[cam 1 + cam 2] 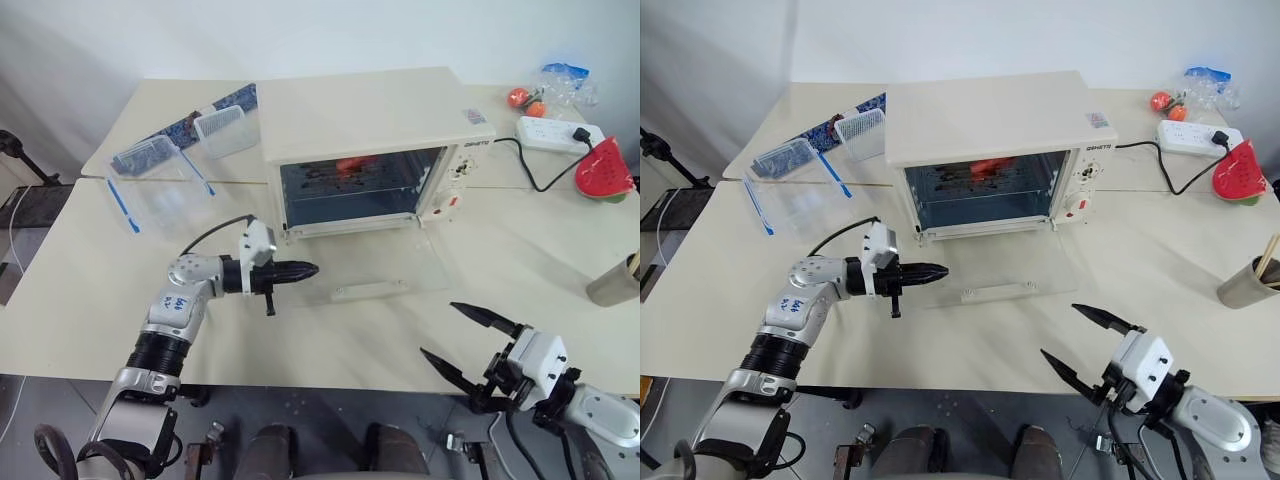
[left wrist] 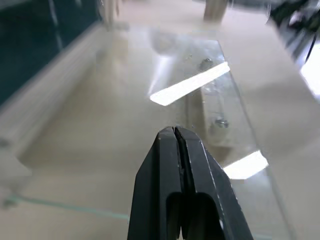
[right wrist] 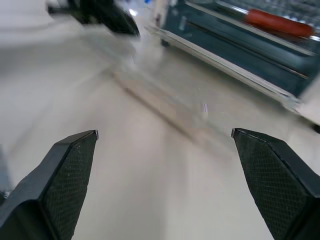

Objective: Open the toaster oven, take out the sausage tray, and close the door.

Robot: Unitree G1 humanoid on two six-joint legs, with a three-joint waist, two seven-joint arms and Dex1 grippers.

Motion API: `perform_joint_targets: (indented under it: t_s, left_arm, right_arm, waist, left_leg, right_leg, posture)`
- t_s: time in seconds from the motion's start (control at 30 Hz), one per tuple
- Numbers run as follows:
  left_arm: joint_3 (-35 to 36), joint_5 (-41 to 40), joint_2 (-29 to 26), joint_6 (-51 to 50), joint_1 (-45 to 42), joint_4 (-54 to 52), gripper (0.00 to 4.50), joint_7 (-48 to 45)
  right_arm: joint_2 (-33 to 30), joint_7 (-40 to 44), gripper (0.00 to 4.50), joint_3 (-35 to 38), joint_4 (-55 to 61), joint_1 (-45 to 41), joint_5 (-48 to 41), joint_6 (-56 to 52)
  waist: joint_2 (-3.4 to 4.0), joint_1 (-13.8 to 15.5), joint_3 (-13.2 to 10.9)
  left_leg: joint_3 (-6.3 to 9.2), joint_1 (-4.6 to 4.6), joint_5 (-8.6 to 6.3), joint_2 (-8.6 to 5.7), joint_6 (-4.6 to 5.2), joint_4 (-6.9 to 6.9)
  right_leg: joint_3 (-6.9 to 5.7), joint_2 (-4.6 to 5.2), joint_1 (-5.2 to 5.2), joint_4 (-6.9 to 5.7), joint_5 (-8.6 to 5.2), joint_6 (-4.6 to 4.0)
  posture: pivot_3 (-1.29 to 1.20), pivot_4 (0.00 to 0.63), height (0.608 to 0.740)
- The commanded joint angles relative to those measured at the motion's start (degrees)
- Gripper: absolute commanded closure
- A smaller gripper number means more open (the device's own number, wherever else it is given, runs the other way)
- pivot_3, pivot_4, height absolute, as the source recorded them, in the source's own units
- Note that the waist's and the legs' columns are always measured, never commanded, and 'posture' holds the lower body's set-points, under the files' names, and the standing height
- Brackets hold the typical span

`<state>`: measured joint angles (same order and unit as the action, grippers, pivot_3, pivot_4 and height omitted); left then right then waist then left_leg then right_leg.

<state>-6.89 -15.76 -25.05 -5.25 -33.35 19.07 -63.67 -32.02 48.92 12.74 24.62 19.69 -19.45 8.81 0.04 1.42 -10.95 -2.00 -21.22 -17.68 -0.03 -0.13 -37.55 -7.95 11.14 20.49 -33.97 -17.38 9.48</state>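
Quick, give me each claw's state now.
Left claw: closed, holding nothing, over the open door.
Right claw: open, empty, near the table edge.

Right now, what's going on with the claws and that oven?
Left claw shut, empty, over the door. Right claw open, empty, near table edge. Door down flat; sausage tray inside the toaster oven. Nothing blocking the opening.

2 clear plastic containers [image 1: 160, 175] are sitting at the table's [image 1: 80, 290] far left, a white power strip [image 1: 558, 134] is lying far right, a watermelon slice [image 1: 604, 170] resting beside it, a metal cup [image 1: 615, 282] standing at the right edge.
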Motion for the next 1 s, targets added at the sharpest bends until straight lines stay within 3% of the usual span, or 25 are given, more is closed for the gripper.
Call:
perform_joint_targets:
  t_s: [0.03,0.2,0.3,0.47,0.73,1.0]
  left_arm:
    - [0.04,1.25,-0.34,2.86,0.85,0.81,4.48,-0.46]
    - [3.70,-3.38,-0.98,3.25,3.05,-3.17,4.48,-2.28]
    - [8.54,-10.10,-2.78,-3.21,5.00,-8.92,3.89,-2.74]
    - [16.29,-17.45,-7.97,-10.56,10.44,-17.03,2.42,-1.78]
    - [25.75,-22.48,-10.84,-14.46,22.47,-27.16,0.02,3.13]
    - [28.81,-22.87,-6.97,-13.64,28.26,-33.30,0.02,11.49]
  right_arm:
    - [-0.92,-2.09,0.00,1.06,0.62,-3.31,2.80,2.60]
    - [-1.10,-6.53,0.00,-1.61,-2.38,-14.61,9.40,2.74]
    - [0.14,-12.64,0.00,-7.73,-5.71,-23.99,21.23,0.56]
    - [3.66,-19.63,0.00,-18.81,-15.00,-39.79,36.67,1.31]
    - [6.65,-36.05,0.00,-27.86,-30.56,-54.30,56.90,1.50]
    - [10.02,-45.19,0.00,-32.15,-40.64,-62.07,64.63,-0.23]
  waist:
    - [0.00,-0.03,0.00]
    - [0.00,-0.24,0.00]
    - [-0.10,-0.70,-0.06]
    - [-0.12,-1.75,-0.07]
    - [-0.22,-2.16,-0.08]
    - [-0.22,-2.95,-0.08]
  left_leg:
    - [-0.04,0.00,-0.01,0.00,0.01,-0.02]
    - [-0.09,0.00,-0.01,0.02,0.02,-0.06]
    - [-0.14,-0.05,-0.02,0.12,0.01,-0.08]
    - [-0.12,-0.11,-0.02,0.13,0.00,-0.15]
    - [-0.13,-0.33,-0.06,0.16,-0.07,-0.16]
    - [-0.12,-0.39,-0.06,0.18,-0.07,-0.17]
  right_leg:
    - [0.05,0.00,0.01,0.00,0.00,0.00]
    - [0.15,-0.01,0.11,-0.10,0.02,-0.01]
    - [0.21,-0.10,0.22,-0.16,0.02,-0.02]
    - [0.28,-0.09,0.33,-0.31,0.02,-0.02]
    - [0.41,-0.09,0.80,-0.75,0.02,-0.02]
    - [0.43,-0.09,0.88,-0.83,0.02,-0.02]
  posture:
    - [0.00,0.150,0.740]
    - [0.00,0.150,0.740]
    - [0.00,0.150,0.740]
    - [0.00,0.150,0.740]
    - [0.00,0.150,0.740]
    - [0.00,0.150,0.740]
